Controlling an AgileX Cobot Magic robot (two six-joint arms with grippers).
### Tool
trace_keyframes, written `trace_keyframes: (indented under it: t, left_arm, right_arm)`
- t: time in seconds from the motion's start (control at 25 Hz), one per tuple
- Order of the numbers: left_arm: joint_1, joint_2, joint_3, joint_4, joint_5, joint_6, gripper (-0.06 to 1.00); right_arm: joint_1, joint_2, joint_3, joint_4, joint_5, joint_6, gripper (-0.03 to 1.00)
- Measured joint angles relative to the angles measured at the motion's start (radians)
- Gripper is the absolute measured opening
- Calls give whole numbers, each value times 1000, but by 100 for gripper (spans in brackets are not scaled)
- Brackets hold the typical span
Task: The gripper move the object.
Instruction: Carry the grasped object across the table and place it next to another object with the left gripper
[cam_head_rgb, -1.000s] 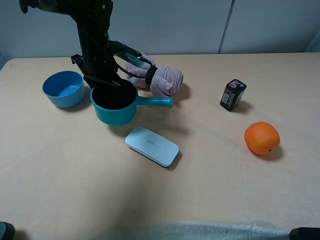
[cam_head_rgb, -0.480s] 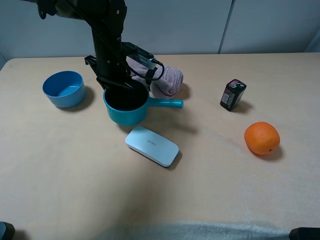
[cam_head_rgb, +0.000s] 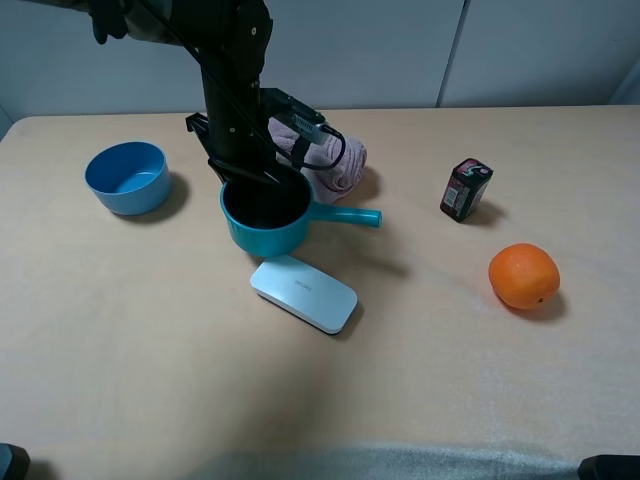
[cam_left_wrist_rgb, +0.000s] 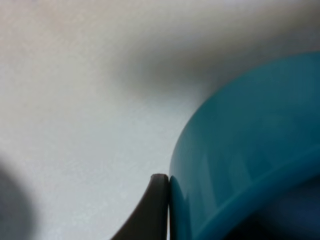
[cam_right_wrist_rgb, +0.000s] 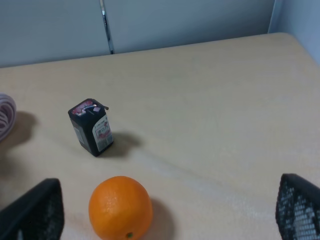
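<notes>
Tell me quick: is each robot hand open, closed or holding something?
Left gripper: closed on the rim of the teal saucepan.
Right gripper: open, holding nothing.

Small teal saucepan (cam_head_rgb: 262, 232): black inside, with one straight teal handle (cam_head_rgb: 347, 214). It stands upright, mouth up, just behind the white case (cam_head_rgb: 303, 292); contact with the case cannot be told. The handle lies level and points to the right, out past the case's right end.

Black, cabled left claw (cam_head_rgb: 247, 180): reaches down from above and is clamped on the saucepan's rim, on the side away from the case. One dark finger (cam_left_wrist_rgb: 156, 210) is pressed against the teal outer wall.
</notes>
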Motion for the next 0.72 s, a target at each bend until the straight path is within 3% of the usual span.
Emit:
trace_keyframes:
  t: [0.72]
  left_arm:
    - [-29,22,-17,-3,-25,0,4]
  right_arm:
    - [0,0,0,0,0,0,67]
